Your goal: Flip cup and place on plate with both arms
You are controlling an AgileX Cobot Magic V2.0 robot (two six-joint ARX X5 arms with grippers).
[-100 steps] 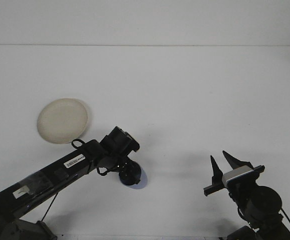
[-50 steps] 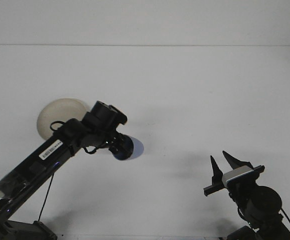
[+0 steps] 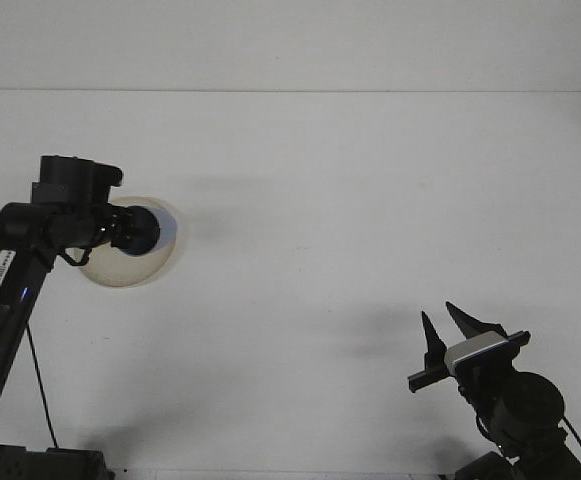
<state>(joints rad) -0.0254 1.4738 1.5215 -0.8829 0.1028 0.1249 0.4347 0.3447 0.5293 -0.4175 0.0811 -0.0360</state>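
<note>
White counter [image 3: 350, 200] all the way across, bare and matte, meeting a pale wall at the back. The landmark here is the plate [image 3: 130, 270], a cream disc sitting flat on the counter. Biggest thing in play: the left arm, reaching up along the edge of the frame to the plate, its wrist turned so the left gripper [image 3: 142, 228] points down at a tilt over the plate's near-left rim. It is carrying the cup [image 3: 162, 229], a small pale-blue one, tilted in the air above the plate. The fingers are buried in dark hardware, so their exact spread is hard to read, but they are clearly clamped on the cup. Well away from the plate, low at the opposite corner, the right gripper [image 3: 448, 330] waits with its fingers spread and nothing between them.

The cup looks light and rigid, probably plastic, smooth-walled, so it could slip or roll. I judge the side wall the best hold, squeezed across its width, then tipped upright and released low.
</note>
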